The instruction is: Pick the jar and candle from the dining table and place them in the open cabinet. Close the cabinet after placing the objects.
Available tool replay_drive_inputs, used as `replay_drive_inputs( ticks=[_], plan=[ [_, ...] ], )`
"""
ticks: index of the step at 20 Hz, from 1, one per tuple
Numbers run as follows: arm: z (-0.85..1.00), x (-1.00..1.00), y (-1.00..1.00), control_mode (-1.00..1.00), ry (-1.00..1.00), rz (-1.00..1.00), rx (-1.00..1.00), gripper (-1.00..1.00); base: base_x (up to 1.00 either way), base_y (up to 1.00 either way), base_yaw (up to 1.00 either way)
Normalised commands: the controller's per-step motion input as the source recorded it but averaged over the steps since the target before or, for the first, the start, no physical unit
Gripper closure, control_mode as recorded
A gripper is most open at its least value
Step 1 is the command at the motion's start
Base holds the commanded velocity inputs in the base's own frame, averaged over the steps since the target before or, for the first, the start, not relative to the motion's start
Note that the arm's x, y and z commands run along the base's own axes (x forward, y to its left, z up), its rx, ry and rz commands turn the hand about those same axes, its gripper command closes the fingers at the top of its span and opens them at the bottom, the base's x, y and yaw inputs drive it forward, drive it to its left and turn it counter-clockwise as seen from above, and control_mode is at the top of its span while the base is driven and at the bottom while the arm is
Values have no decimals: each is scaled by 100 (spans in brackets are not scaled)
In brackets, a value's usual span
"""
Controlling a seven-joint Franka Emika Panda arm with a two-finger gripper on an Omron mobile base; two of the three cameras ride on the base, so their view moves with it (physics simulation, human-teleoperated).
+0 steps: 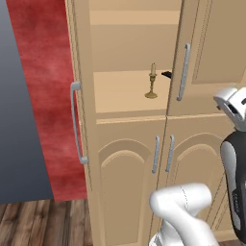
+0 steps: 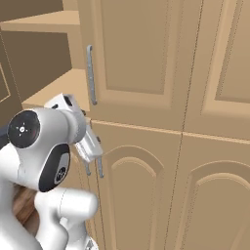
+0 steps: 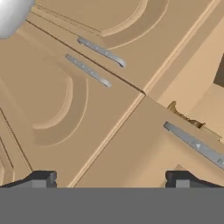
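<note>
The candle [image 1: 152,84], cream in a brass holder, stands upright on the middle shelf of the open cabinet [image 1: 125,91], close to the edge of the shut right upper door. In the hand view the candle [image 3: 186,117] peeks out past that door's edge. My gripper [image 3: 111,178] is open with nothing between its fingertips [image 3: 41,178] and hangs in front of the cabinet's doors, apart from the candle. The white hand [image 2: 89,142] sits just below the shelf edge. The jar and the dining table are out of view.
The cabinet's left upper door [image 1: 79,72] stands swung out towards me, its bar handle [image 1: 76,122] facing left. A small black object [image 1: 166,74] lies on the shelf behind the candle. The arched lower doors [image 1: 129,182] are shut. A red wall [image 1: 41,96] lies to the left.
</note>
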Motion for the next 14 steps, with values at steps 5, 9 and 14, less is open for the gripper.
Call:
replay_drive_inputs(
  ticks=[5,9,14],
  plan=[
    [-10,-1,54,-100,3,24,-11,-100,0,0,0],
    [0,-6,61,-100,9,24,-22,-100,0,0,0],
    [-3,-42,60,-100,4,13,-34,-100,0,0,0]
  ],
)
